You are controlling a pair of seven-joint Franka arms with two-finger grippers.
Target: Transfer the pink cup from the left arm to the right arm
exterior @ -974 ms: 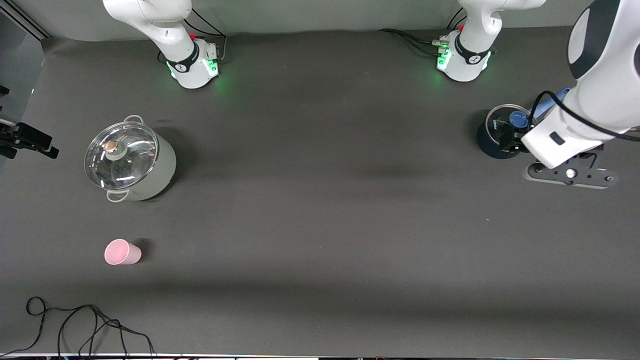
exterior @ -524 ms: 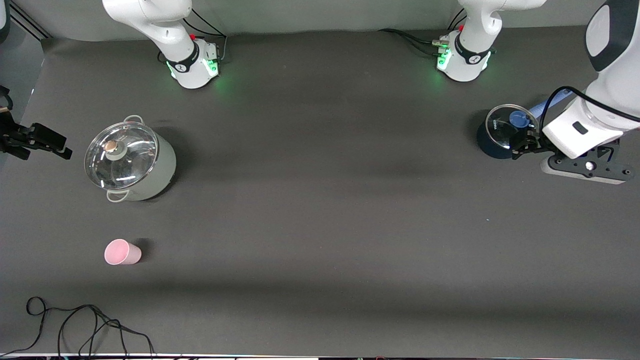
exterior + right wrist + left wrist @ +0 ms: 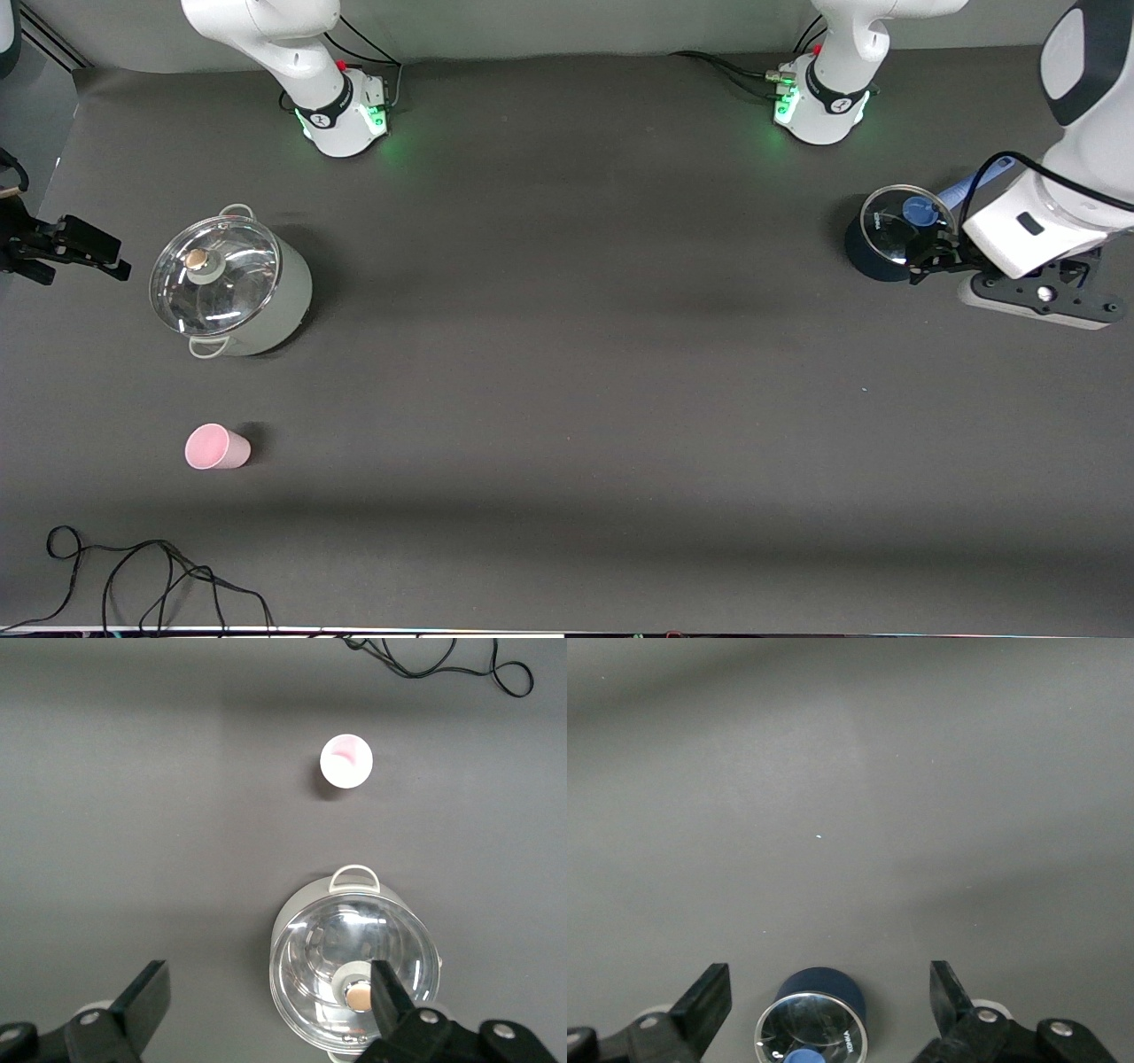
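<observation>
Pink cup (image 3: 216,447) is standing upright, mouth up, near the desk (image 3: 567,399) corner at the right arm's end, nearer the front camera than the lidded pot (image 3: 229,285). It is judged light, thin-walled and easily crushed; its rim or upper wall is best pinched gently. Both the left hand (image 3: 830,1005) and the right hand (image 3: 270,1005) are being held wide open, holding nothing.

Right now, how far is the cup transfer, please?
The pink cup stands upright on the table toward the right arm's end, nearer the front camera than the lidded pot. Neither arm holds it. The left gripper is open over the dark blue pot; the right gripper is open beside the lidded pot. This fits before pickup or after set-down.
</observation>
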